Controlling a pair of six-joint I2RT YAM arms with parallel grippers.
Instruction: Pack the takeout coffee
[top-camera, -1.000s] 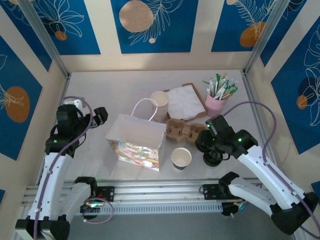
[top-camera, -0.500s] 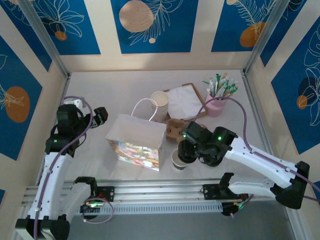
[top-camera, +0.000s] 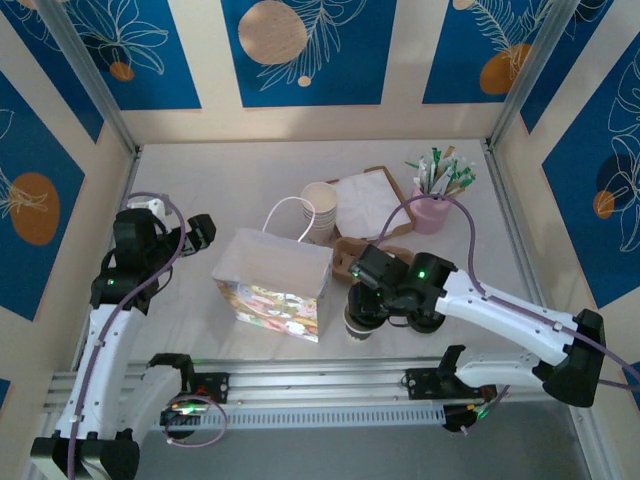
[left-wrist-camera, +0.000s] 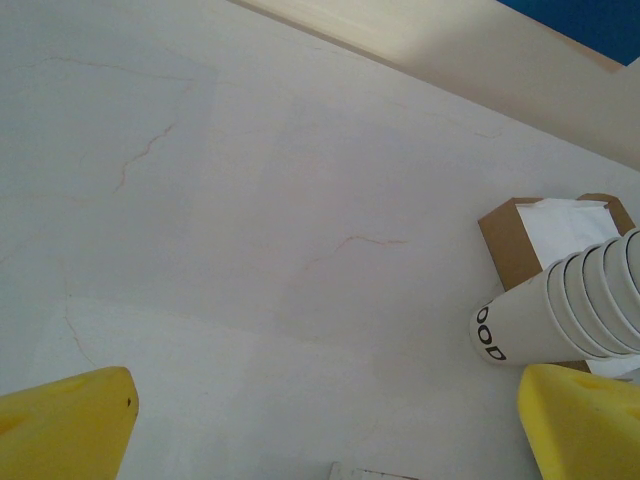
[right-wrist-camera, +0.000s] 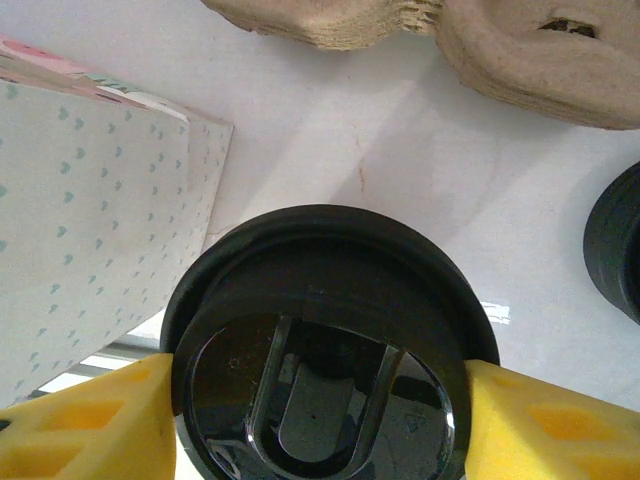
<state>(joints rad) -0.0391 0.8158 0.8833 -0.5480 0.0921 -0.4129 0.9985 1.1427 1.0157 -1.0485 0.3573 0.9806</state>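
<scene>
Light comes soft and even from above, so the white table (top-camera: 230, 170) looks bright and shadows stay faint. At my right wrist the black lid (right-wrist-camera: 320, 330) shows a dull sheen, with a small glare streak beside it. My left fingers (left-wrist-camera: 60, 425) blur at the corners.

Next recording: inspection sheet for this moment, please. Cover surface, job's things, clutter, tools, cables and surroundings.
Surface: white table, no spills seen.
Job's things: black lid held over the takeout cup; cannot tell if it is seated.
Clutter: cardboard carrier and paper bag beside the cup; stack of paper cups, napkin tray, pink cup of sticks behind.
Grippers: left tool open, empty, over bare table; right tool shut on the lid's rim.
Cables: left cable hugs its arm; right cable arcs across the pink cup.
Surroundings: blue patterned walls, metal frame.
</scene>
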